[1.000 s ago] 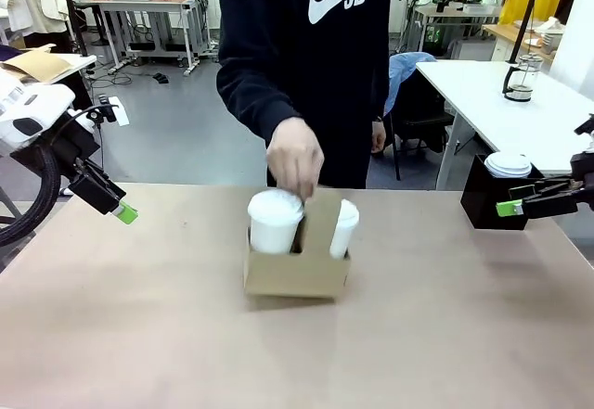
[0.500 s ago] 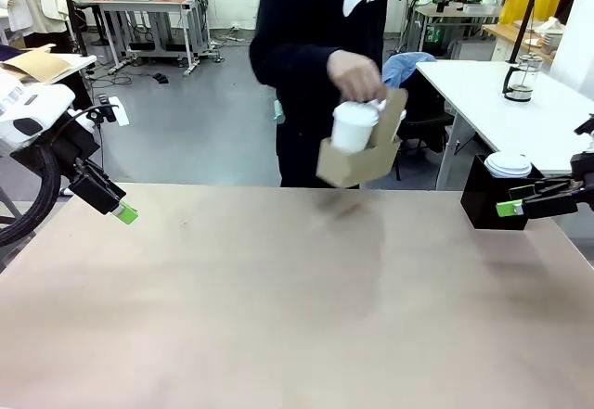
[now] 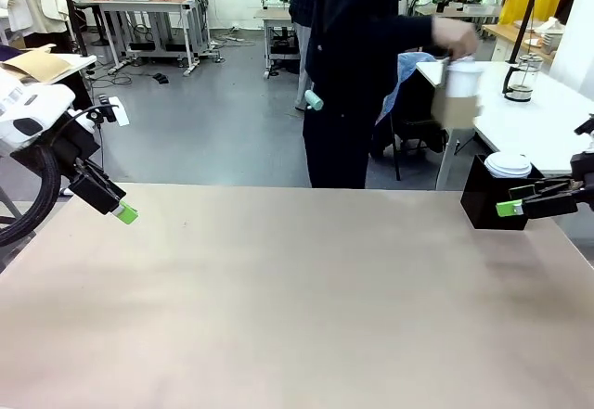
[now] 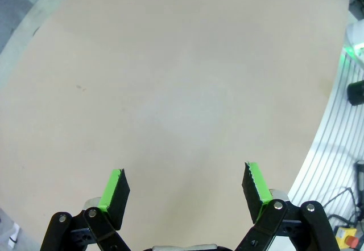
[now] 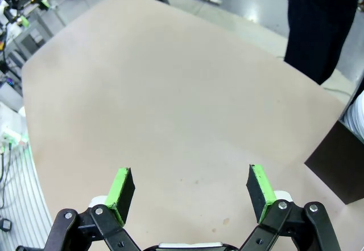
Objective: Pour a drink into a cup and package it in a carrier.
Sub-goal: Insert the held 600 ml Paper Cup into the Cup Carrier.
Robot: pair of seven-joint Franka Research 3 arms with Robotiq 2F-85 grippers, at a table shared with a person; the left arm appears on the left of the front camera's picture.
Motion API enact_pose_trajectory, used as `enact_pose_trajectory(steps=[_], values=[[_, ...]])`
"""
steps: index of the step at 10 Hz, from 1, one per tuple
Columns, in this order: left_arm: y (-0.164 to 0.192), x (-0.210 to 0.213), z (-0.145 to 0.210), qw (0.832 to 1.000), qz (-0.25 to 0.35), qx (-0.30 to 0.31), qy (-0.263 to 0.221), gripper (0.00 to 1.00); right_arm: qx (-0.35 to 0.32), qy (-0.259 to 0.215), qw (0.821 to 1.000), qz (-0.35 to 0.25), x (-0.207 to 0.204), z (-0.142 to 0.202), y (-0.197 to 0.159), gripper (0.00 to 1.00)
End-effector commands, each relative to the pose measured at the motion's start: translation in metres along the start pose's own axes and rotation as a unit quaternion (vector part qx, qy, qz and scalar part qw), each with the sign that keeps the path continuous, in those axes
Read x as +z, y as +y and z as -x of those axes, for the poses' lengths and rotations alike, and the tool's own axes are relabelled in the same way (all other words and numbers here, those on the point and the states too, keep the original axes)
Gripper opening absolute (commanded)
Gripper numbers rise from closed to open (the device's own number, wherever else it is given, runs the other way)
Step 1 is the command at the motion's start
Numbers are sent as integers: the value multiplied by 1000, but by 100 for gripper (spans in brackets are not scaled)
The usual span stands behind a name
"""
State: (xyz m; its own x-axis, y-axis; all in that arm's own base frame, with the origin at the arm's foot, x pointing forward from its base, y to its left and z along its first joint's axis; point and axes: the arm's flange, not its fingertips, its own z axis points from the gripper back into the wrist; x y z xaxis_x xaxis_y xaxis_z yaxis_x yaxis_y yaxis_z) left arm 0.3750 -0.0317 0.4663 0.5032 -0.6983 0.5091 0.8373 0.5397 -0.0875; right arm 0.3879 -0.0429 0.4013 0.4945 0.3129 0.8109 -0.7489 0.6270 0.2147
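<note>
The tan table (image 3: 297, 307) is lying bare across its middle, with a black box (image 3: 484, 207) holding a stack of white lids at its far right corner. Behind it, grey floor and white workbenches are stretching away. The left gripper (image 4: 185, 185) and right gripper (image 5: 190, 191) are both hanging spread wide, grasping nothing. A second ago the carrier (image 3: 457, 110) with its cup (image 3: 463, 77) was sitting mid-table; now the person is carrying it off, far right, toward the white side table.

Carrier (image 3: 457, 109) with cup (image 3: 462, 77) behind table (image 3: 297, 316), far right.
</note>
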Motion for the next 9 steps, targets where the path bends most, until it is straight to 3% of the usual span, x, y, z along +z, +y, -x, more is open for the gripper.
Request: enact_pose_trajectory(steps=[1, 9], values=[[0, 1, -1, 1000, 5, 7, -4, 100, 3, -6, 1000, -4, -1, 0, -1, 100], [0, 1, -1, 1000, 5, 7, -4, 100, 3, -6, 1000, -4, -1, 0, -1, 100]])
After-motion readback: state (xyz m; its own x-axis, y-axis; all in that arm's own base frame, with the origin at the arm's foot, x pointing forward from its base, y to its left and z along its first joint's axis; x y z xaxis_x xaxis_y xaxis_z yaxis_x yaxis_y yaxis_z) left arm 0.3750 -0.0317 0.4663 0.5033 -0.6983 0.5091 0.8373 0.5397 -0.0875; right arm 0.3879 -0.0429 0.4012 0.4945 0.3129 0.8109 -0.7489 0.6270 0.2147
